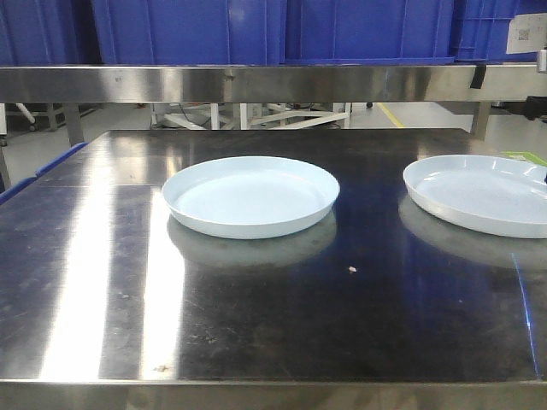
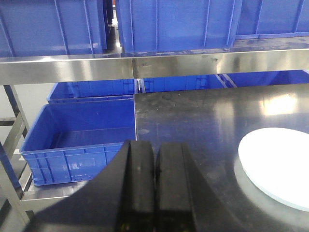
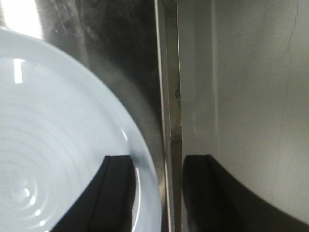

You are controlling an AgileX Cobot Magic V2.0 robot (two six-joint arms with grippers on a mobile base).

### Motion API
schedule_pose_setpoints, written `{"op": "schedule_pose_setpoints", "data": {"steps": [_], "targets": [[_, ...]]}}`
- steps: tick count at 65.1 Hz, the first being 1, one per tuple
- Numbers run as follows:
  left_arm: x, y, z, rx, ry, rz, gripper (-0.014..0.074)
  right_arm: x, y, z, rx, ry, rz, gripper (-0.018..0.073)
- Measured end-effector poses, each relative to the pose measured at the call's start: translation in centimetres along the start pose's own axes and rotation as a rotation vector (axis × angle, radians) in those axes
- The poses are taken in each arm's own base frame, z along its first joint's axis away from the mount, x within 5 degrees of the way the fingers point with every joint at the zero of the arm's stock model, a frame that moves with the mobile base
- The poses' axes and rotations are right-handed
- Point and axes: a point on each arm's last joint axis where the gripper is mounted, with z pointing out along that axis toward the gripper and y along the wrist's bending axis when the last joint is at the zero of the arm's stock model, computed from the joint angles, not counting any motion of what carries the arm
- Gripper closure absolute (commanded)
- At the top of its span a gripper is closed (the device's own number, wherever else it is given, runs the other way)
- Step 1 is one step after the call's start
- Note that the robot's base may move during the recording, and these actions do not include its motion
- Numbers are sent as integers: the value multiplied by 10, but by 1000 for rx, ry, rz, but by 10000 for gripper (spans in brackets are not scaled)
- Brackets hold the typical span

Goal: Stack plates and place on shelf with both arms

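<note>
Left tool (image 2: pixel 154 149) sits level at the tabletop's (image 1: pixel 282 316) left edge, fingers pressed together, pointing toward the shelf (image 1: pixel 256 83). Right tool (image 3: pixel 158 162) is about half open at the right edge. One finger is over the right plate's (image 1: pixel 483 192) rim and the other is out past the tabletop. Whether it's touching, I can't tell. Two plates in all, well apart: the middle plate (image 1: pixel 249 195) sits centre, with bare steel between them and along the front edge. Blue bins (image 1: pixel 188 30) line the shelf.
</note>
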Motion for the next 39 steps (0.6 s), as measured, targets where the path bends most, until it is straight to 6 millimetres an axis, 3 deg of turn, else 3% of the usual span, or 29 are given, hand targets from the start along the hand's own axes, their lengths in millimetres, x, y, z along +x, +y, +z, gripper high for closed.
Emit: {"op": "schedule_pose_setpoints", "data": {"steps": [15,32,39], "targets": [[0,0,0,0,0,0,514,5,0,6,-4,24,4,207],[0,0,0,0,0,0,514,5,2,6,-24,17,18,514],[0,0,0,0,0,0,514,5,4,3,-36,10,22,503]]}}
